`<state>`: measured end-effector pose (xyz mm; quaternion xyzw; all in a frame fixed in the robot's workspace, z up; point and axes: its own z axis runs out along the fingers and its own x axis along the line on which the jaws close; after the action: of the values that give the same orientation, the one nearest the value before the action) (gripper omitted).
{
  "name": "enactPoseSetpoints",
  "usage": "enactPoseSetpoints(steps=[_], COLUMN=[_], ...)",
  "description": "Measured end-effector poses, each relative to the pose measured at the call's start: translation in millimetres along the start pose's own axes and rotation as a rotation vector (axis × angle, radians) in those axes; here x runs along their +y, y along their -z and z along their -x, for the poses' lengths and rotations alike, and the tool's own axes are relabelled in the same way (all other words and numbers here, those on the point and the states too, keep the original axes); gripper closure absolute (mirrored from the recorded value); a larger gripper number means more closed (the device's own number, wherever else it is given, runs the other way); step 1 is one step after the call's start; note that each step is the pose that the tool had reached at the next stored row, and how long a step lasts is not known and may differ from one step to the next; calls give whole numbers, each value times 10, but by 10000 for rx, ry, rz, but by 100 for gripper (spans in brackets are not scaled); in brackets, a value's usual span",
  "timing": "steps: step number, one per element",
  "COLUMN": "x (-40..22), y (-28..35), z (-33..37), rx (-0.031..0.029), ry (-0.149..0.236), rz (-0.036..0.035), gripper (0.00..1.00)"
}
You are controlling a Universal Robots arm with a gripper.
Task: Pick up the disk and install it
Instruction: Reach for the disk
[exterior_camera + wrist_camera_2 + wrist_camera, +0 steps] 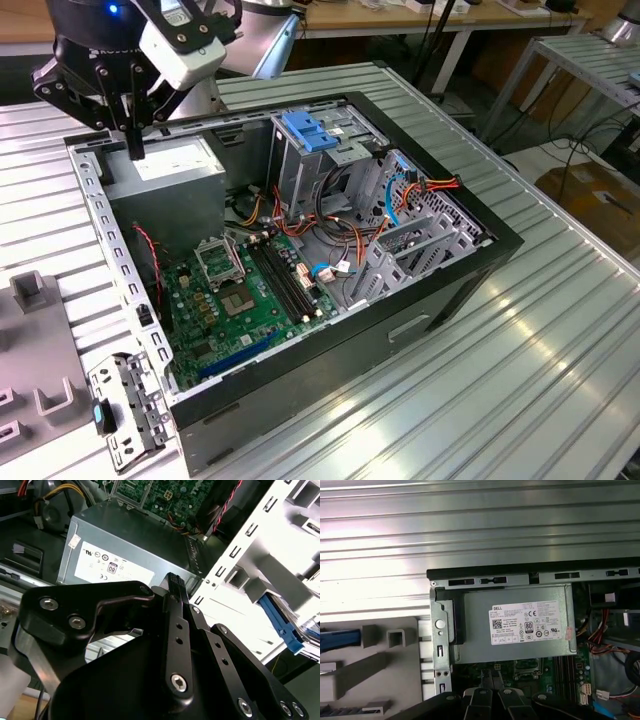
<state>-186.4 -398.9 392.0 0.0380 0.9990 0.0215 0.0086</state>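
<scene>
Ribbed aluminium counter [560, 330] carries an open computer case [470, 262], with the grey power supply [170, 170] boxed into one corner. The gripper [134, 150] hangs just above the power supply's flat top, near its edge along the case rim. Its jaws are pressed together and hold nothing. In the second wrist view the fingertips [173, 581] [492, 674] meet over that same labelled top, which offers open room around them.

Past the perforated case wall [439, 645] that borders the power supply, a grey moulded holder [375, 670] lies on the counter. The disk [340, 637] [280, 622] rests in it, showing its blue carrier rail, well apart from the power supply and the gripper.

Inside the case, a metal drive cage [300, 170] stands upright beside the power supply, and the green motherboard [240, 300] lies low next to it.
</scene>
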Motion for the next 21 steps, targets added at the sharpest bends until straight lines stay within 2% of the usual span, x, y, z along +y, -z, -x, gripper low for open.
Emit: enactPoseSetpoints(steps=[21], x=[-13], y=[0], z=[-164], rx=[15], ry=[0], rz=[-1], gripper=[89])
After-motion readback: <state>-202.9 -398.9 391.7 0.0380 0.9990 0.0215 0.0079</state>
